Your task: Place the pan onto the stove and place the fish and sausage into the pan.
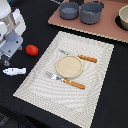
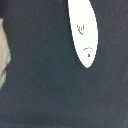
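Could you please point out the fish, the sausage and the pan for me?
Fish [image 1: 14, 71]: exterior view, middle of its white body.
Sausage [image 1: 32, 49]: exterior view, centre of the red piece.
Pan [image 1: 69, 10]: exterior view, its round bowl on the stove.

We see a pale woven rectangular placemat [image 1: 92, 75] lying skewed on the black tabletop [image 1: 112, 107], filling the middle of the exterior view. On its centre rests a round cream-coloured plate [image 1: 68, 66]. At the plate's 1 o'clock lies a knife with an orange-brown handle [image 1: 80, 56], its metal end toward 10 o'clock. At the plate's 6 o'clock lies a fork with an orange-brown handle [image 1: 65, 80], its metal end also toward 10 o'clock. Toward 12 o'clock in the exterior view stands a tall dark grey pot with side handles [image 1: 91, 12]. At 2 o'clock, cut by the edge, sits a round pale bowl-like vessel with a dark ring around it [image 1: 123, 18].
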Tool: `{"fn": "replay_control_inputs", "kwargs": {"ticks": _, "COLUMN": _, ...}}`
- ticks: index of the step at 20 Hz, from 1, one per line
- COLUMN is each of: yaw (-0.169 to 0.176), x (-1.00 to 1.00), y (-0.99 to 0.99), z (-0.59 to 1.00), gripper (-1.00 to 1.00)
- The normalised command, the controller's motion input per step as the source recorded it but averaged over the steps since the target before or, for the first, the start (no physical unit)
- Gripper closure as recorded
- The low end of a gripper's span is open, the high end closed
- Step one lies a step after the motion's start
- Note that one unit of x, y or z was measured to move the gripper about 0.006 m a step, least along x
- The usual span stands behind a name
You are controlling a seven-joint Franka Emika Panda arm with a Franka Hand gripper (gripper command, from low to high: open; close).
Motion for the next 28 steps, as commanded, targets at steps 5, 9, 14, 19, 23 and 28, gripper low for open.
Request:
{"fn": "replay_control_inputs", "kwargs": {"ticks": 5, "yaw": 0.062, "x": 0.24, "y": -0.19, "z": -0.15, "gripper": -1.00}}
{"fn": "replay_control_inputs", "kwargs": {"ticks": 9, "yaw": 0.031, "x": 0.29, "y": -0.09, "z": -0.21, "gripper": -1.00}}
{"fn": "replay_control_inputs", "kwargs": {"ticks": 14, "yaw": 0.022, "x": 0.26, "y": -0.13, "z": -0.23, "gripper": -1.00}}
{"fn": "replay_control_inputs", "kwargs": {"ticks": 19, "yaw": 0.009, "x": 0.29, "y": -0.24, "z": -0.23, "gripper": -1.00}}
{"fn": "replay_control_inputs", "kwargs": {"ticks": 23, "yaw": 0.003, "x": 0.28, "y": -0.23, "z": -0.29, "gripper": -1.00}}
{"fn": "replay_control_inputs", "kwargs": {"ticks": 28, "yaw": 0.004, "x": 0.23, "y": -0.16, "z": -0.28, "gripper": -1.00}}
